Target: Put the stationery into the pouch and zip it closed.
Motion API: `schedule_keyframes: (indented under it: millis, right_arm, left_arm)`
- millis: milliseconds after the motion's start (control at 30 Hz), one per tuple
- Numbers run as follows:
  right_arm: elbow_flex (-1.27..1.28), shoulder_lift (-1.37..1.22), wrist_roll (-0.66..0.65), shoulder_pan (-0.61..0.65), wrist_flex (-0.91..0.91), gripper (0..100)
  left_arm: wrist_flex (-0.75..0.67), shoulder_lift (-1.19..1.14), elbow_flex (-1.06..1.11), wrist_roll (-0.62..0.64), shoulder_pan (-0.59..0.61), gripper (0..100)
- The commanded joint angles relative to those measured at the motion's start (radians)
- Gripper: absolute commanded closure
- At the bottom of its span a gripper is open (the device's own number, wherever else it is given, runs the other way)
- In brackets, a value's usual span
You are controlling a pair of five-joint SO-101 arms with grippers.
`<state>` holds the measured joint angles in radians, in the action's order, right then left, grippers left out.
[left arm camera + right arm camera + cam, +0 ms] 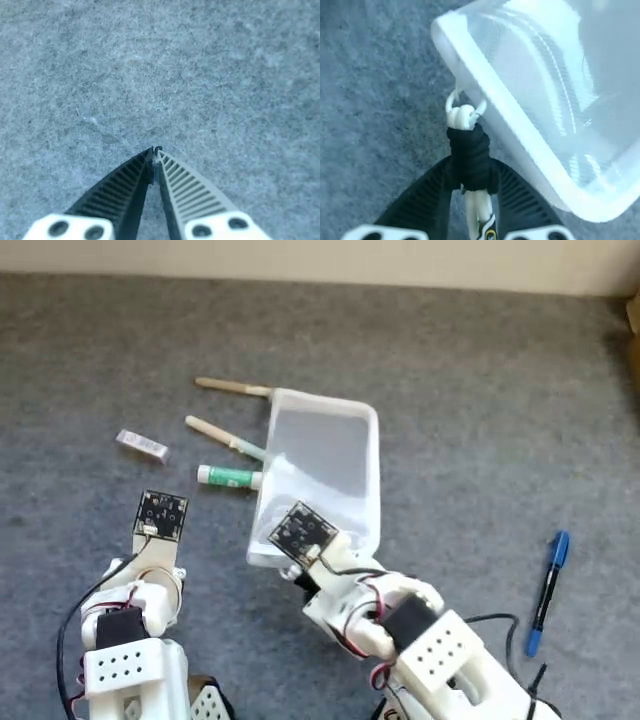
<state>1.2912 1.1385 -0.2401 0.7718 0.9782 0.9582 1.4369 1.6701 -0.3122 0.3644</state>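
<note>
A translucent white pouch (325,465) lies mid-table. Against its left edge lie two wooden pencils (232,387) (222,435) and a green-and-white marker (228,476). A small wrapped eraser (141,444) sits farther left, and a blue pen (548,592) lies far right. My right gripper (470,172) is at the pouch's near corner (485,85), shut on the zipper pull, a black knot (469,157) on a white cord. My left gripper (155,151) is shut with nothing in it, over bare carpet to the left of the pouch.
Grey carpet (480,390) covers the whole table. A pale strip of wall runs along the far edge. The blue pen lies close to the right arm's cables (500,625).
</note>
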Motion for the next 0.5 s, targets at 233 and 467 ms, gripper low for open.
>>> schedule_keyframes:
  millis: [233, 467]
  right_arm:
    - [0.090, 0.375, 0.063, -0.018, -0.010, 99.5]
    - [0.179, 0.615, 0.063, -0.018, -0.005, 99.5]
  left_arm:
    - [-0.015, 0.007, 0.001, 0.008, -0.027, 97]
    - [-0.012, 0.007, 0.001, 0.008, -0.120, 97]
